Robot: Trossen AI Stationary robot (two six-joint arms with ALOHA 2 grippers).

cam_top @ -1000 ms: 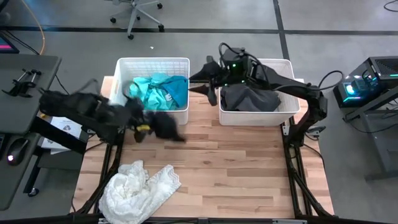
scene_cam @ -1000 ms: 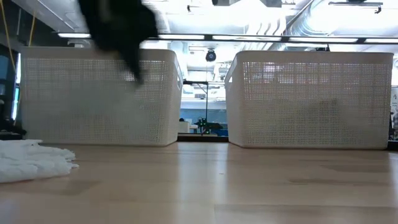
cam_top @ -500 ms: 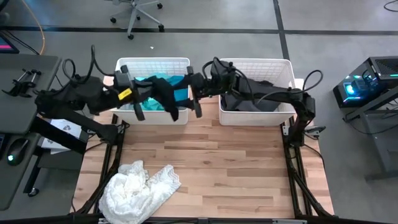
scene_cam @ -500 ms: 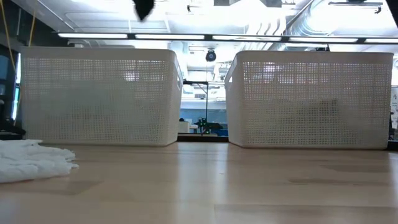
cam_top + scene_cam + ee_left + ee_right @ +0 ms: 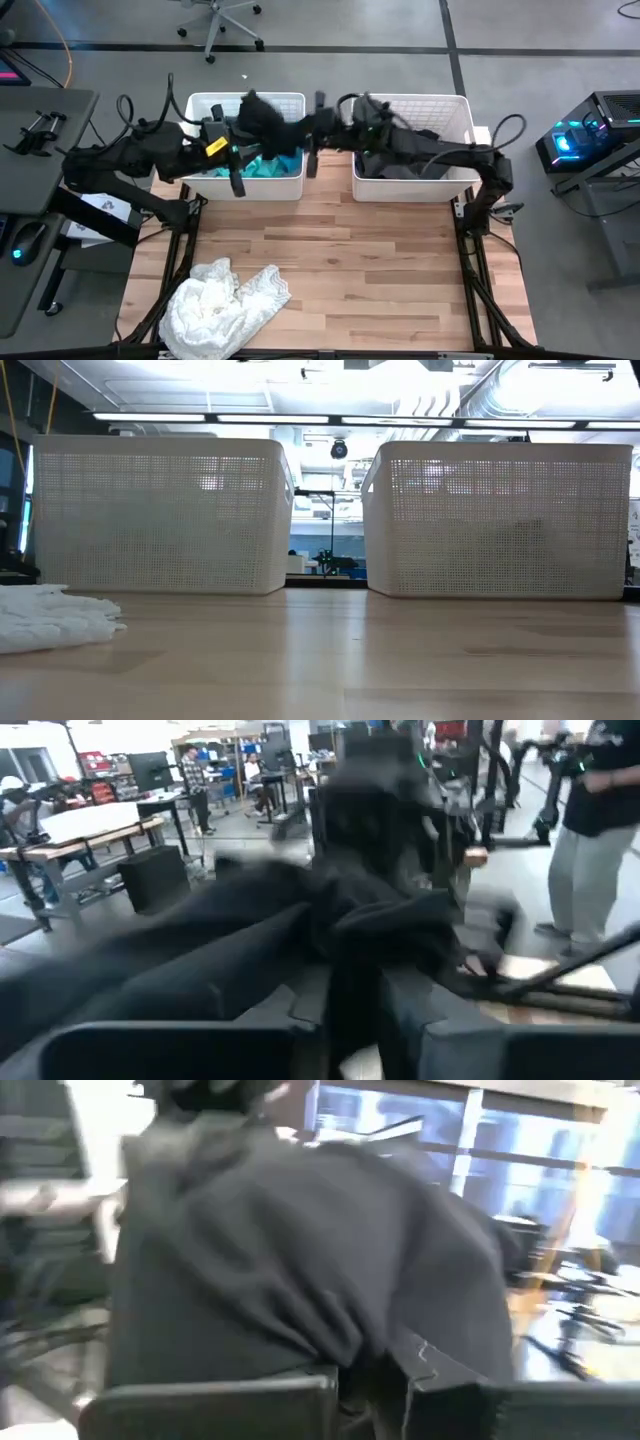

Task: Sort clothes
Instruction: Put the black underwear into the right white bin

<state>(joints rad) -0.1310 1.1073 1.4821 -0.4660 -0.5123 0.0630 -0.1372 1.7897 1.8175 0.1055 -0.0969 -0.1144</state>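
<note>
Holding a black garment (image 5: 262,118) high between them, the left gripper (image 5: 238,140) and the right gripper (image 5: 318,125) meet above the left basket (image 5: 245,186), over the teal garment (image 5: 262,166) inside it; both wrist views show dark cloth pinched between the fingers, so both seem closed on it. I judge this a hand-over of the dark piece toward the right basket (image 5: 410,188), where a dark grey garment (image 5: 400,165) already lies; next, the left fingers must let go. The white lacy garment (image 5: 222,305) waits at the near left of the table (image 5: 380,280).
</note>
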